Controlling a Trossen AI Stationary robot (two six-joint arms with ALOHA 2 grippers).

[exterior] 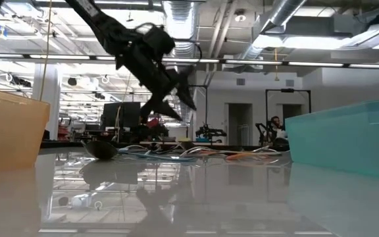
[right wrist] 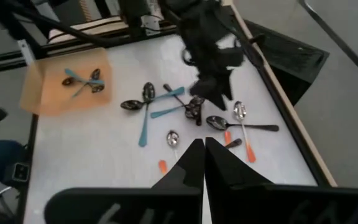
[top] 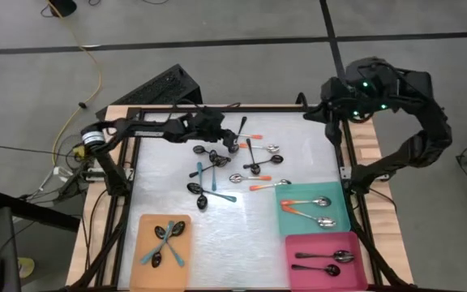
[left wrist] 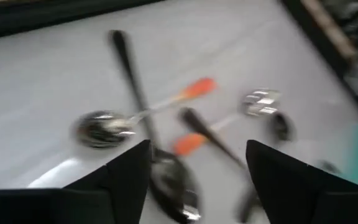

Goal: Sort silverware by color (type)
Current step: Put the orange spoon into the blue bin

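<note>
Loose silverware [top: 217,162] lies scattered on the white table top: spoons with teal, orange and black handles. My left gripper [left wrist: 197,144] hangs open just above the far part of this scatter, seen in the high view as my left gripper [top: 232,138]. A black spoon [left wrist: 135,87] and two orange-handled spoons [left wrist: 191,92] lie below, between its fingers. It touches none of them. My right gripper [right wrist: 204,146] is shut with nothing in it, raised high over the table's far right corner [top: 331,112].
An orange tray [top: 148,272] at the near left holds teal-handled spoons. A teal tray [top: 339,207] at the right holds orange-handled spoons, and a pink tray [top: 298,268] in front of it holds black ones. A black frame [top: 132,186] edges the table.
</note>
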